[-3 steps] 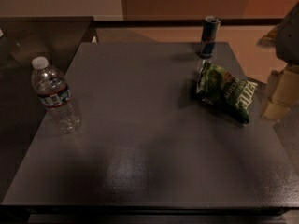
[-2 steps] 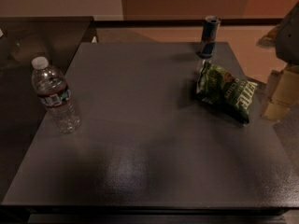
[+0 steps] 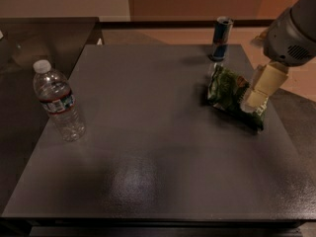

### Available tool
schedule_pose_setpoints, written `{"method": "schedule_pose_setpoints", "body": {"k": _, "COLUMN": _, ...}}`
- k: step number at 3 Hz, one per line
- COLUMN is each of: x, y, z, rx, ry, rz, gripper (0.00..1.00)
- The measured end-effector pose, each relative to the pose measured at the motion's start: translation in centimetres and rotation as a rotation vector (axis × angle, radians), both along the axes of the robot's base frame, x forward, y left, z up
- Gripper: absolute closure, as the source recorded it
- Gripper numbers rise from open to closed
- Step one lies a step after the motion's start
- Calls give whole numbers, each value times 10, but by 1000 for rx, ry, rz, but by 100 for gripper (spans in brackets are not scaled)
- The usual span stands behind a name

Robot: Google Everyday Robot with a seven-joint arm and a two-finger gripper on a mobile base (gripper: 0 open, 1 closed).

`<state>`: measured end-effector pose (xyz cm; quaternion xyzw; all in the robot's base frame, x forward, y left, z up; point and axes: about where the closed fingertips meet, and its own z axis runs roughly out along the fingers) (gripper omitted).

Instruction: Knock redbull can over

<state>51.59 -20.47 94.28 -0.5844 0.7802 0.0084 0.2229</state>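
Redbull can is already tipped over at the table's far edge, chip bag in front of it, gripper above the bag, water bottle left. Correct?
No: the camera view shows the redbull can upright, not tipped over. The rest holds: far edge of the table, green chip bag in front, gripper above the bag's right end, water bottle left.

A rounded grey arm (image 3: 292,31) (small vent slots on its side) carries a blocky cream gripper (image 3: 253,100), far right.

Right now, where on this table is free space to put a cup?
Free: middle and whole front of the table, between bottle and chip bag. Crowded: far right, with can, bag and end effector at the bag's right end.
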Motion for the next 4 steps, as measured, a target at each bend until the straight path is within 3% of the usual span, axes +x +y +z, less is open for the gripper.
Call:
{"method": "schedule_pose_setpoints", "body": {"k": 2, "x": 65, "y": 5, "z": -21, "rx": 112, "ry": -41, "rz": -54, "gripper": 0}}
{"method": "schedule_pose_setpoints", "body": {"k": 4, "x": 126, "y": -8, "z": -10, "rx": 262, "ry": -56, "rz": -180, "gripper": 0}}
